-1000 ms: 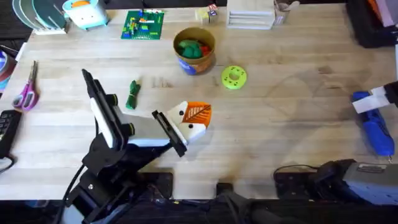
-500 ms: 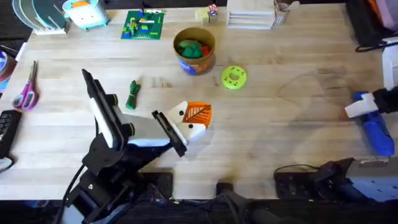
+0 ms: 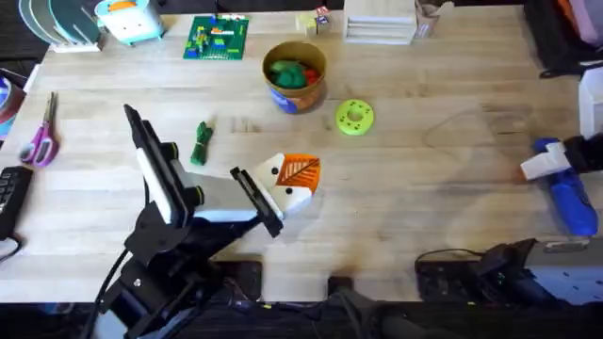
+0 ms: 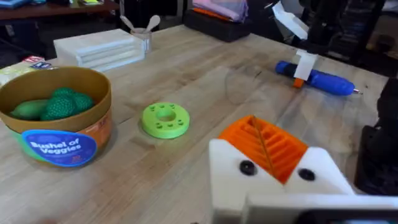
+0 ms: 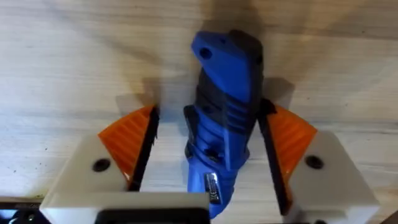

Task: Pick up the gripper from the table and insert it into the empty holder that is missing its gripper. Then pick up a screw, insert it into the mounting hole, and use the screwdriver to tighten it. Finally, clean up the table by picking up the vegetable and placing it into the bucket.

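Overhead — right end effector released, straddling screwdriver near table edge | left end effector clenched

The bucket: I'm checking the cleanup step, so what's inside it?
Inside the bucket lie green toy vegetables: a smooth one and a bumpy one. The overhead view adds a bit of red. Its wall hides anything beneath them.
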You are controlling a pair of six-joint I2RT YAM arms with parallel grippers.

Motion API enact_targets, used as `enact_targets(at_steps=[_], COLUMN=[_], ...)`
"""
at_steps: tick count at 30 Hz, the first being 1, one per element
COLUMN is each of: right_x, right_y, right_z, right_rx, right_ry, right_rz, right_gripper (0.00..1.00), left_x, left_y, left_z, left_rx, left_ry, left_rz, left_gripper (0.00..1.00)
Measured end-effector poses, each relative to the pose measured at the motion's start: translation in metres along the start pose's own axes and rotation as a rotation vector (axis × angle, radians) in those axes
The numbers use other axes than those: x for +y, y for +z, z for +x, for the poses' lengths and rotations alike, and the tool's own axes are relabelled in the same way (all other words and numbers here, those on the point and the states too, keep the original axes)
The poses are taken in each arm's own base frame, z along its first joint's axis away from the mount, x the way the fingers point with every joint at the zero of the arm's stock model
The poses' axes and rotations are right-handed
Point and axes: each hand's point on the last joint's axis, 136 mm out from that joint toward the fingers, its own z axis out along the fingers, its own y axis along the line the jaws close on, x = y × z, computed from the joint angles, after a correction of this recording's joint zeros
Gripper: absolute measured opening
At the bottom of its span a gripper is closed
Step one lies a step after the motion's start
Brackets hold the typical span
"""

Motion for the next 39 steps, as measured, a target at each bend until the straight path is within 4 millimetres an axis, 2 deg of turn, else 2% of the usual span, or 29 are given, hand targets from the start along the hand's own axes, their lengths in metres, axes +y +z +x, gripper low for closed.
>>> enact_targets(at_steps=[9, 21, 24, 33, 34, 35, 39], right_x=[-0.002, -0.004, -0.005, -0.007, -0.007, -0.007, -0.007], right_y=[0.0, 0.0, 0.0, 0.0, 0.0, 0.0, 0.0], right_z=[-0.004, -0.009, -0.01, -0.016, -0.017, -0.017, -0.018], right_rx=[-0.019, -0.05, -0.056, -0.085, -0.086, -0.09, -0.093], right_ry=[0.005, 0.023, 0.025, 0.024, 0.024, 0.023, 0.023], right_rz=[0.007, 0.007, 0.008, 0.011, 0.012, 0.01, 0.011], right_gripper=[0.939, 0.872, 0.83, 0.63, 0.59, 0.46, 0.289], left_x=[0.0, 0.0, 0.0, 0.0, 0.0, 0.0, 0.0], left_y=[0.0, 0.0, 0.0, 0.0, 0.0, 0.0, 0.0], left_z=[0.0, 0.0, 0.0, 0.0, 0.0, 0.0, 0.0], left_rx=[0.0, 0.0, 0.0, 0.0, 0.0, 0.0, 0.0], left_ry=[0.0, 0.0, 0.0, 0.0, 0.0, 0.0, 0.0], left_rz=[0.0, 0.0, 0.0, 0.0, 0.0, 0.0, 0.0], left_gripper=[0.011, 0.011, 0.011, 0.011, 0.011, 0.011, 0.011])
